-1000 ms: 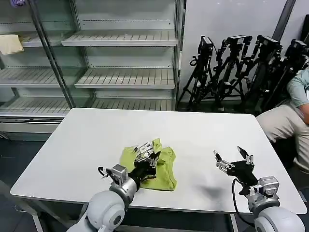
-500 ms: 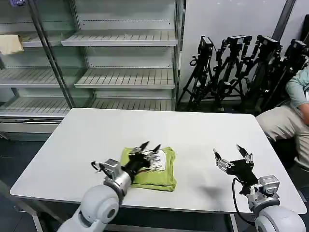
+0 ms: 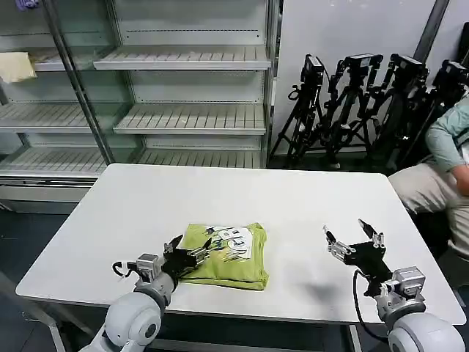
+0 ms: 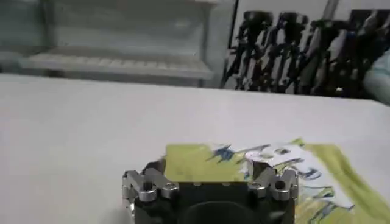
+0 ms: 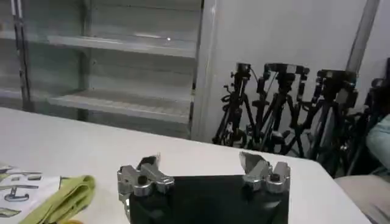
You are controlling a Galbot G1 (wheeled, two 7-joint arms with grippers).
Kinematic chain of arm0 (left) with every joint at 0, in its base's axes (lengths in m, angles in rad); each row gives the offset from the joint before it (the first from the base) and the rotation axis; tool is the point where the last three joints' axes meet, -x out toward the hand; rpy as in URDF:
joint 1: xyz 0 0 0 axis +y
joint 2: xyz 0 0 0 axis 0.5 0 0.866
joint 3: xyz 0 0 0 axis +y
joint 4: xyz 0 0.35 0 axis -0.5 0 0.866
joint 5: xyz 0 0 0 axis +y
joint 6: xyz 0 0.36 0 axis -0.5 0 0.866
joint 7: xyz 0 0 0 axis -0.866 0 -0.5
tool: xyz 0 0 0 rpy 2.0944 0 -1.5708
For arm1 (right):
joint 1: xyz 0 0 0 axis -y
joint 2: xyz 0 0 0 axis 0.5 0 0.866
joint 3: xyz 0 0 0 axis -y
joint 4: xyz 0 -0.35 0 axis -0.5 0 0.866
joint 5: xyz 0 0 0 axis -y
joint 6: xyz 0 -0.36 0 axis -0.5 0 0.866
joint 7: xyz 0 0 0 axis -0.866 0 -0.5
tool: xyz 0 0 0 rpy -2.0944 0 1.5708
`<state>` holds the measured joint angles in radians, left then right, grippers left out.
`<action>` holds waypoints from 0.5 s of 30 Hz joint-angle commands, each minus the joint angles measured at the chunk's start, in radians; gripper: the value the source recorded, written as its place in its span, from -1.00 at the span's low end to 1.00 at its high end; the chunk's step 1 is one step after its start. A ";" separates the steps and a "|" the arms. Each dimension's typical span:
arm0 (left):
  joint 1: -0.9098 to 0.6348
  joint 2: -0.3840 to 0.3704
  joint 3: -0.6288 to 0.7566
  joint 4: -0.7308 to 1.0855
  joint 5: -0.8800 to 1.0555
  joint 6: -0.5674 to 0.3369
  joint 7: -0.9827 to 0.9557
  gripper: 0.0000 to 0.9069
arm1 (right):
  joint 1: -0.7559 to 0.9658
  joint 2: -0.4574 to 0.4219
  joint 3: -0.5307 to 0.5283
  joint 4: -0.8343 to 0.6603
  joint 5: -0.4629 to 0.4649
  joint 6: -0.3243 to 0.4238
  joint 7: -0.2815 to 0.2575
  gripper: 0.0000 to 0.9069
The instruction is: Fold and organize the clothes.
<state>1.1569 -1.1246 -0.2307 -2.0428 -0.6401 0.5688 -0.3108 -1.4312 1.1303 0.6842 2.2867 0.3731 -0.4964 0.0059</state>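
Observation:
The clothes are one lime yellow-green T-shirt (image 3: 227, 262), folded into a compact rectangle near the front middle of the white table (image 3: 308, 194). A white panel with dark print shows on its top. My left gripper (image 3: 195, 246) is open at the shirt's near left edge, well above the table, and the fabric lies just ahead of its jaws. In the left wrist view the shirt (image 4: 347, 182) spreads beyond my left gripper (image 4: 207, 167). My right gripper (image 3: 352, 235) hovers open over bare table to the right, apart from the shirt. In the right wrist view, the shirt's edge (image 5: 67, 198) lies off to one side of the right gripper (image 5: 201, 163).
Empty metal shelving (image 3: 183, 117) stands behind the table, with a pale cream cloth (image 3: 15, 66) on an upper left shelf. Black tripods (image 3: 366, 95) stand at the back right. A seated person (image 3: 440, 176) is at the table's right side.
My left gripper let go of the lifted fold and drew back towards the table's front left. The shirt settled flat, with its printed panel on top. The right arm stayed still.

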 commanded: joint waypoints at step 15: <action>0.048 -0.014 -0.009 0.049 -0.060 0.009 -0.037 -0.96 | -0.031 0.001 0.012 0.018 0.001 0.000 0.003 1.00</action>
<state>1.1925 -1.1341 -0.2371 -2.0147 -0.6857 0.5725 -0.3393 -1.4562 1.1304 0.6937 2.3023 0.3747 -0.4961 0.0075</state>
